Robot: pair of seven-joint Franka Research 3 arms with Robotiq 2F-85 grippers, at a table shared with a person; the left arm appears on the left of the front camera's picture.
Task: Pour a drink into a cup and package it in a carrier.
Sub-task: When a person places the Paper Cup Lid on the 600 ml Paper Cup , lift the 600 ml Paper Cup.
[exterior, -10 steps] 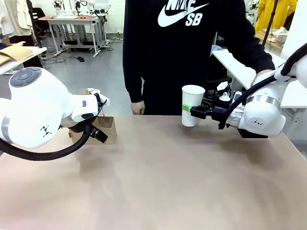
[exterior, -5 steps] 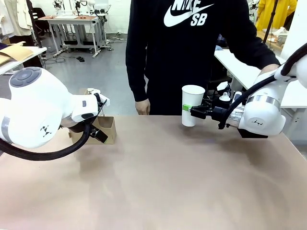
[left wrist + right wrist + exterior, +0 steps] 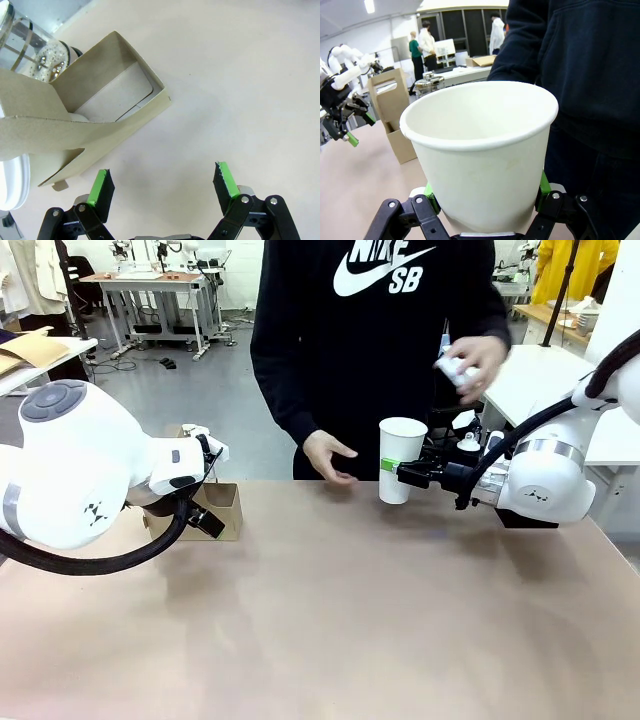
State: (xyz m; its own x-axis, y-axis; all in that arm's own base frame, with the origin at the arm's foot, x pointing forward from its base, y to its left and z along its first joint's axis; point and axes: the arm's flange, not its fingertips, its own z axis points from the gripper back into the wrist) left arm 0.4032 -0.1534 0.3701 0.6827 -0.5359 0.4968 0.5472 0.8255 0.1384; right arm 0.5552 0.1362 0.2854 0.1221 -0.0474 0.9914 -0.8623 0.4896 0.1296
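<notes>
My right gripper [image 3: 402, 472] is shut on a white paper cup [image 3: 402, 448], held upright above the table's far side, in front of the person. From the right wrist the cup [image 3: 480, 145] looks empty, with green pads [image 3: 542, 189] pressed on both sides. The brown cardboard carrier [image 3: 227, 510] stands at the far left of the table. My left gripper [image 3: 208, 487] is open beside it. In the left wrist view the open left gripper [image 3: 162, 182] hovers over bare table next to the carrier [image 3: 100, 107]. The glass jug [image 3: 27, 42] stands behind the carrier; I cannot make out its drink.
The person stands at the far edge. One hand [image 3: 330, 456] hangs open over the table near the cup; the other hand [image 3: 470, 358] is raised, holding a small white object. A white rounded object [image 3: 10, 182] lies by the carrier. A white side table [image 3: 520, 380] stands far right.
The person's hand at the right rose from the side table holding a small white object. The other hand came forward toward the cup. Both arms and the cup stayed still.
</notes>
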